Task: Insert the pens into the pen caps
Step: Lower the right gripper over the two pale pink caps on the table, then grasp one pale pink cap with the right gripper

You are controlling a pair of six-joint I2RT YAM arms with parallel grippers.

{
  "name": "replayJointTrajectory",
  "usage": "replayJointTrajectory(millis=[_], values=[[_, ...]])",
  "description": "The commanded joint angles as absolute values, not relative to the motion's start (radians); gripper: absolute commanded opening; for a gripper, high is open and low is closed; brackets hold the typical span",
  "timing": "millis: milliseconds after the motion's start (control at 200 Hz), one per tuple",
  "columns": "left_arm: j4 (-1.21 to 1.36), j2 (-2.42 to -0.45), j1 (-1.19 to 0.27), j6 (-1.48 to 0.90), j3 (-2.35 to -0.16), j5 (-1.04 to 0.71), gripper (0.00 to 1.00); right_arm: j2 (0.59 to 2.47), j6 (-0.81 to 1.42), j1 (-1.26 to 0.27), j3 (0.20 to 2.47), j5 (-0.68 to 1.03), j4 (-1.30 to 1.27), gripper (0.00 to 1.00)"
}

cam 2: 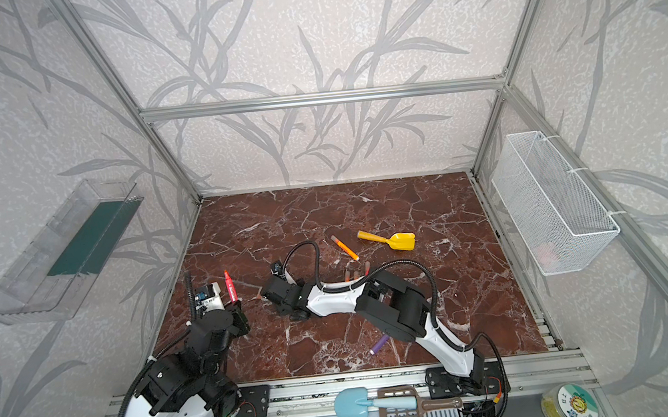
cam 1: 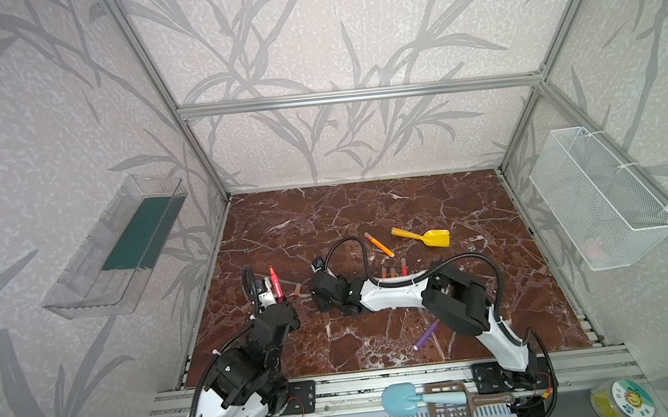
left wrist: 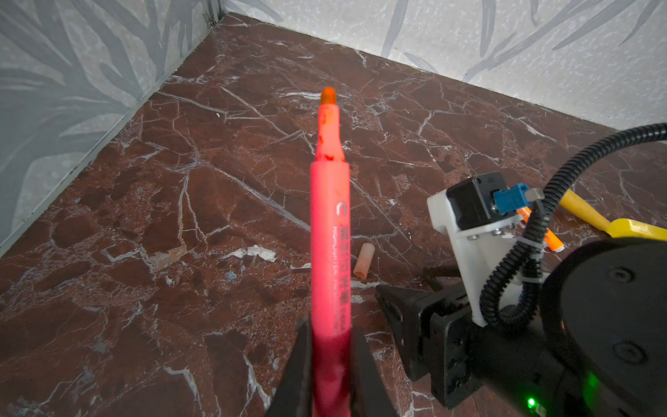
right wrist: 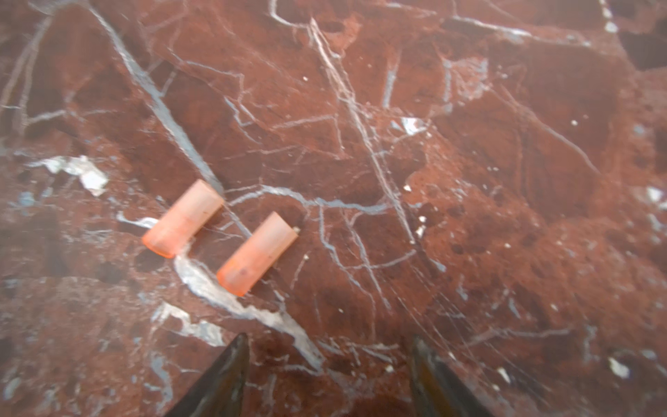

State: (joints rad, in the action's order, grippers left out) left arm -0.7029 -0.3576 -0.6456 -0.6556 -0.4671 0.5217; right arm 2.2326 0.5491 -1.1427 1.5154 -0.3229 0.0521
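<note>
red-pink pen (left wrist: 330,231): orange tip bare, neck ink-smeared; raised over the left of the marble table (left wrist: 144,216)
left gripper (left wrist: 330,328): clamped on the pen's lower barrel
right gripper (right wrist: 328,339): jaws apart, empty, low over the marble
pen caps (right wrist: 258,252): two translucent pinkish tubes, parallel, apart, just ahead of the right gripper
writing: white C mark; fine print, one line seemingly HIGHLIGHTER
hidden: pen's rear end between the fingers; purple pen (cam 1: 427,334) partly behind the right arm

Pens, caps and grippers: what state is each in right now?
left gripper: shut on red-pink pen
red-pink pen: held, uncapped
right gripper: open, empty
pen caps: lying loose, side by side, apart
orange pen: lying flat
purple pen: lying flat
</note>
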Motion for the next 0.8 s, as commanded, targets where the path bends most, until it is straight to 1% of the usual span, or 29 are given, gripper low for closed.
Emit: replayJointTrajectory(millis=[0,120,350,525,600,795], values=[[-0.704,-0.351,-0.643,-0.667,-0.457,0.534,0.00,2.173,0.542,-1.147,1.470,-0.307,-0.057,0.75],[-0.705,-0.350,-0.643,-0.669,-0.457,0.541,0.00,2.193,0.530,-1.148,1.527,-0.332,-0.032,0.79],[-0.708,-0.347,-0.642,-0.672,-0.456,0.542,0.00,2.358,0.532,-1.136,1.752,-0.393,0.109,0.79],[-0.709,-0.345,-0.642,-0.673,-0.456,0.546,0.00,2.402,0.530,-1.132,1.810,-0.433,0.150,0.79],[-0.709,-0.344,-0.643,-0.673,-0.456,0.548,0.00,2.397,0.531,-1.133,1.802,-0.435,0.159,0.76],[-0.711,-0.341,-0.642,-0.675,-0.456,0.551,0.00,2.358,0.536,-1.132,1.719,-0.439,0.137,0.62]])
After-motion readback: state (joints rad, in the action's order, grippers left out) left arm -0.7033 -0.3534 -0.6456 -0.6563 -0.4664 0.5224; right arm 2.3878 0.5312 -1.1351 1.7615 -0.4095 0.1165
